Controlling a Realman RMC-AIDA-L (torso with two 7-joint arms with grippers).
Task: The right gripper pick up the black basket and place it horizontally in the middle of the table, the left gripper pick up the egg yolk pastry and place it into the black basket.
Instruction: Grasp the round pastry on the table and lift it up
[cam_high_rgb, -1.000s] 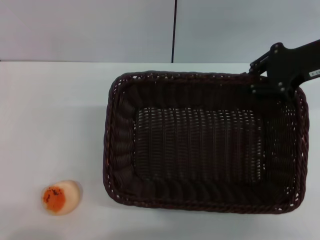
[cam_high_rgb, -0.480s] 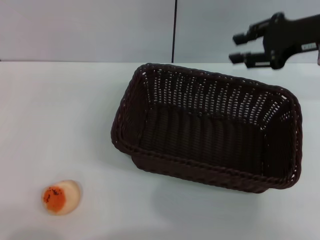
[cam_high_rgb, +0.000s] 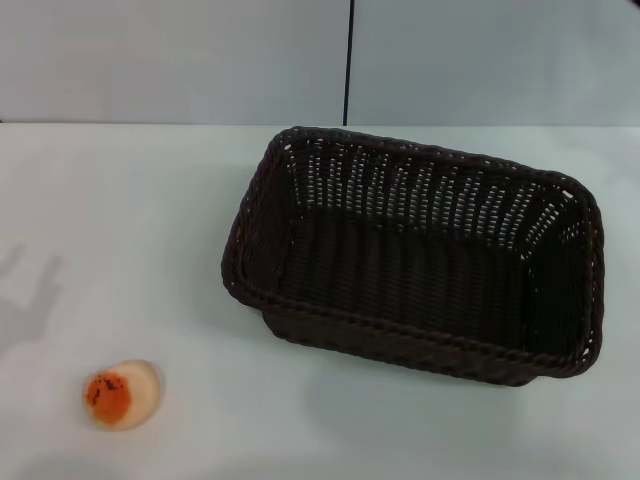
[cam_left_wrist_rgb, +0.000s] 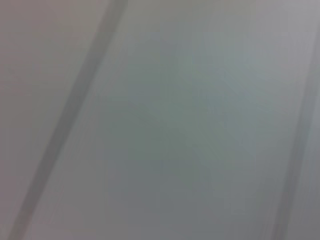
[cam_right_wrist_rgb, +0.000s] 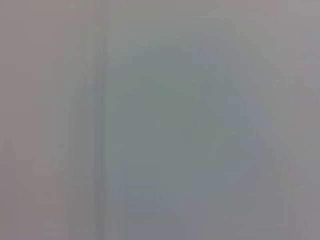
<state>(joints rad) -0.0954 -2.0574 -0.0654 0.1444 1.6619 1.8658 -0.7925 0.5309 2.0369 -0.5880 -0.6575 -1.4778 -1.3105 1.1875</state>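
Observation:
The black basket lies on the white table, right of the middle, its long side running across and slightly turned, opening up and empty. The egg yolk pastry sits alone near the table's front left corner, orange-red patch facing left. Neither gripper shows in the head view. A faint shadow shaped like a claw falls on the table at the far left edge. Both wrist views show only plain grey surface with faint dark lines; no fingers appear in them.
A grey wall with a dark vertical seam stands behind the table. Bare tabletop lies between the pastry and the basket.
The right gripper let go of the basket, rose and withdrew out of view to the right. The basket settled into its turned position. A shadow has appeared at the left edge.

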